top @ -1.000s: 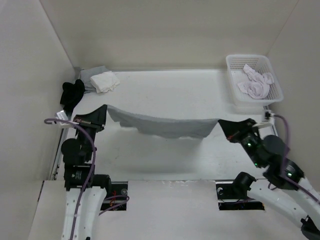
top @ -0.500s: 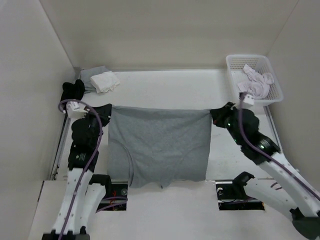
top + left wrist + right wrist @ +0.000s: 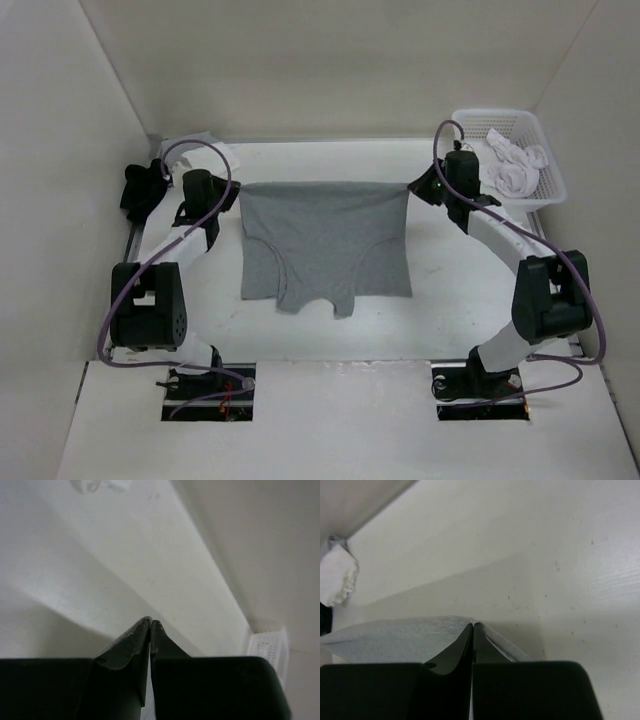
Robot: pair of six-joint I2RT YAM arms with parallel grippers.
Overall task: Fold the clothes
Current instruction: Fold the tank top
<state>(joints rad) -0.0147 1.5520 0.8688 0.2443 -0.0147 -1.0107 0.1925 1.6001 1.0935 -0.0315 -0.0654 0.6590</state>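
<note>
Asking: where does everything sit, biggest thing first?

Answering: Your desk (image 3: 330, 345) carries it all. The clothes (image 3: 325, 240) (a single plain grey garment) lie over the desk's middle. The far edge is drawn into a straight line between your two arms. The rest spreads toward the near side and ends in the shoulders and a curved neck opening. I cannot tell whether that end rests on the desk or hangs just clear of it. A white basket (image 3: 505, 113) stands at the far right and a black garment (image 3: 135, 190) at the far left, both apart from the grey one.

Asking: and the grippers?

Answering: Your left gripper (image 3: 234, 192) is clenched at the far left corner. Its own camera shows the tips pressed together with no cloth past them, so I judge the pinch thin. Your right gripper (image 3: 413, 187) is clamped on the far right corner, and grey fabric fans out from its tips.

Asking: how will the garment handle?

Answering: It looks light, limp and not fragile. Expect it to sag wherever you leave it unsupported, and thin cloth may creep out of a shallow pinch. Take it by corners or hem edges, catching both layers, never mid-panel.
</note>
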